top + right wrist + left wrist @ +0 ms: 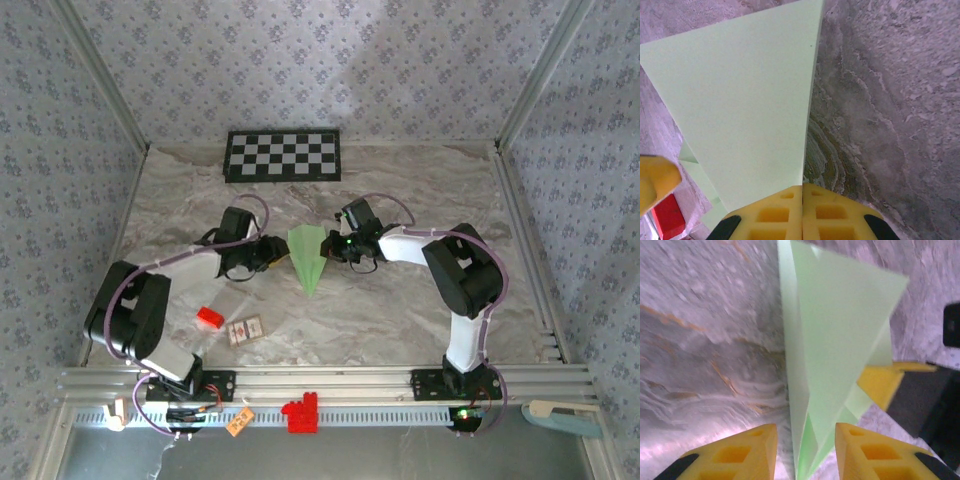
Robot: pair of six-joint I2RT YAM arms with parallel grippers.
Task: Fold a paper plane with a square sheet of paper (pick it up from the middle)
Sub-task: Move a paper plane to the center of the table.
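**Top view.** The paper plane (308,258) lies in the middle of the table (400,320), its point toward the arm bases. The left tool (274,256) is close against one flank and the right tool (337,246) against the other. The checkerboard panel (282,155) sits well apart at the far edge, and a red block (209,318) lies near the left arm. From up here the jaws are too small to read.

**Left wrist view.** The left tool (804,450) stands moderately open. The plane's narrow folded end (802,460) runs down between the two yellow fingers (740,455), and I cannot see it pressed by either pad. One wing (845,330) rises tilted off the table, and a finger of the right tool (880,382) shows at its far side.

**Right wrist view.** The right tool (802,192) has its fingers pressed flat together. The wing's (740,100) edge runs straight into the seam, so it appears to be nipped there.

**Handling, as I judge it.** The plane is very light and thin, stiff only along its creases. It will likely skate on the smooth table and spring open where no finger presses. A single wing layer would buckle or tear if pulled. The stacked layers along the centre crease, about midway down its length, look like the soundest place to pinch, and lightly.
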